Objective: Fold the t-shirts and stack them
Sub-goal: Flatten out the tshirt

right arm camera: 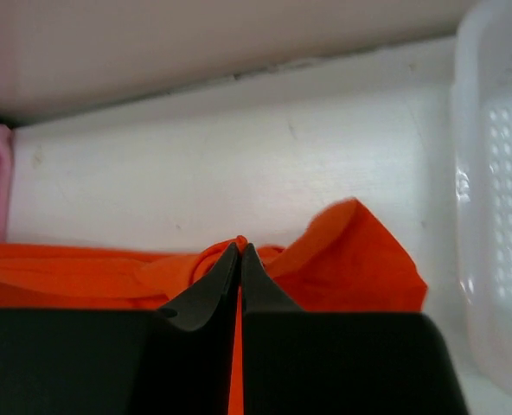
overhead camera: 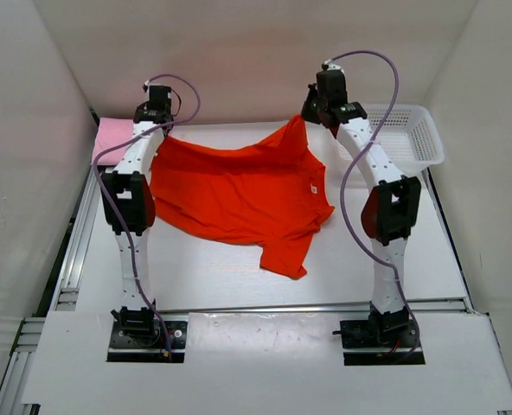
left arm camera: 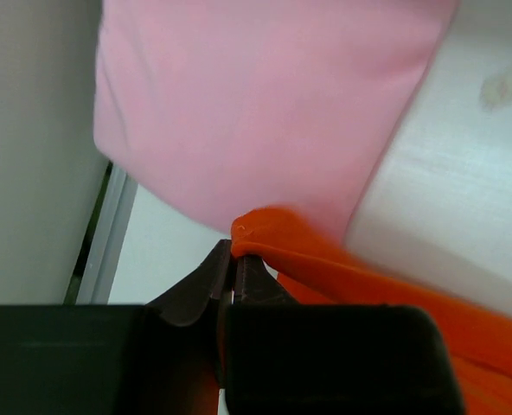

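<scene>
Clamping orange-red t-shirt [overhead camera: 239, 194], left claw [left arm camera: 232, 259], right claw [right arm camera: 240, 251], pinches clear only wrist-side

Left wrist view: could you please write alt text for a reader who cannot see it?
The left gripper, jaws shut, pinches an edge of the orange-red t-shirt. Just beyond lies a pink t-shirt on the white table.

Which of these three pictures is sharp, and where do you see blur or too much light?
Top view: sharp and evenly lit, with only a faint shadow under the orange shirt. Left wrist view: the pink shirt is blurred, and the left fingers are dark and close to the lens. Right wrist view: the basket is washed out and soft.
</scene>
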Controlling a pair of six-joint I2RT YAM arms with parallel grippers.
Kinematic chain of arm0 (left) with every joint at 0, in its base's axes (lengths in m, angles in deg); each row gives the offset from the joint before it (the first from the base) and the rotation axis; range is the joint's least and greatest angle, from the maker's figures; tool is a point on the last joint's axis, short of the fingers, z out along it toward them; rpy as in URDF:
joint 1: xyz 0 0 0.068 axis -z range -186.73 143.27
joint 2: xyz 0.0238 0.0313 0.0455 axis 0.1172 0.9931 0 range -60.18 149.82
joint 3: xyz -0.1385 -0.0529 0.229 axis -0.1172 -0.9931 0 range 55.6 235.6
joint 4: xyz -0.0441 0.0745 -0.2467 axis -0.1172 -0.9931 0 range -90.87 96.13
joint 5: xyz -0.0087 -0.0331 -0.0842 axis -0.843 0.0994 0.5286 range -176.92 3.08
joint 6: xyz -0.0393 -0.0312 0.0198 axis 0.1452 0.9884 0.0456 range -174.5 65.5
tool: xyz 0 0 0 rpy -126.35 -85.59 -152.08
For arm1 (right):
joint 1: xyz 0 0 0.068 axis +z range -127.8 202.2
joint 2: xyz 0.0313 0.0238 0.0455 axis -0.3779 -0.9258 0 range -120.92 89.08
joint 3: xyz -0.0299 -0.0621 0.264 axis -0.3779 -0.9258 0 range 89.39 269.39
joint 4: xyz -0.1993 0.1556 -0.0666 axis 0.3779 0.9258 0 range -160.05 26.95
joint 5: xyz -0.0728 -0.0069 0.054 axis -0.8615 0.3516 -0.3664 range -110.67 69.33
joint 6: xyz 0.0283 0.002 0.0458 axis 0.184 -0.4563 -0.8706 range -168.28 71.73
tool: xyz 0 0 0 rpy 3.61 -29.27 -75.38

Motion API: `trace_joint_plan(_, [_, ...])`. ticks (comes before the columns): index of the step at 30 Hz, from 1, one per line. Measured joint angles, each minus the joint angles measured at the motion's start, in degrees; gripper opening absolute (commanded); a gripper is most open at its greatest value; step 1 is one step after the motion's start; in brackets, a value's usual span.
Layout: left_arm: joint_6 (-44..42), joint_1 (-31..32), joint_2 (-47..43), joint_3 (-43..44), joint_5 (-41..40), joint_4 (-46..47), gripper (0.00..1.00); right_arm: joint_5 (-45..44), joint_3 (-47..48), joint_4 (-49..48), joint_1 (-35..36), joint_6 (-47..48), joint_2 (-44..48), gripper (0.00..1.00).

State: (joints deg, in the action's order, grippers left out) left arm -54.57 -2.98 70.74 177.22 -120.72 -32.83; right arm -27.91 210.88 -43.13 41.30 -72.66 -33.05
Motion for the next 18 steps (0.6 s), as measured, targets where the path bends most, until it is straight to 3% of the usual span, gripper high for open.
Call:
trace_joint_plan(1, [0.00,0.02,1.33,3.30,-0.42,-0.11,0.13,-0.09,3.37,-0.02,0.02,-0.79,-2.16,0.01])
trace_joint_plan(2, [-0.02,0.02,2.89,6.58,-0.79,0.52,0.15,-0.11,6.54,-0.57,0.00,-1.86,-4.39,0.06])
trace_joint_plan(3, [-0.02,0.07,4.20,9.11,-1.25,1.11,0.23,-0.02,9.07,-1.20,-0.07,-3.02,-6.34,0.17])
trace_joint_plan(4, [0.02,0.09,5.86,11.85,-1.81,1.33,0.33,0.17,11.19,-1.66,-0.13,-4.11,-8.07,0.40])
trace_joint_plan(6, [-0.37,0.09,8.26,14.73,-2.54,2.21,0.59,1.31,13.18,-2.99,-0.28,-6.29,-10.34,0.61])
trace_joint_plan(7, [-0.46,0.09,9.01,14.97,-2.84,2.36,0.79,1.77,13.40,-3.32,-0.33,-7.06,-10.93,0.74])
trace_joint_plan(9, [-0.44,0.09,10.01,14.88,-3.10,2.05,0.90,2.25,13.40,-3.04,-0.33,-7.74,-11.34,0.84])
trace_joint_plan(11, [-0.15,0.09,10.36,13.88,-3.26,2.01,0.94,2.78,13.11,-2.69,-0.33,-7.63,-11.19,0.96])
trace_joint_plan(14, [-0.15,-0.11,8.57,9.86,-3.32,2.19,0.97,3.58,8.13,-0.31,-0.33,-5.73,-7.26,0.98])
trace_joint_plan(18, [-0.13,-0.42,-2.80,-5.44,-1.73,1.70,0.97,4.76,-7.96,4.44,0.20,-1.20,6.29,0.99])
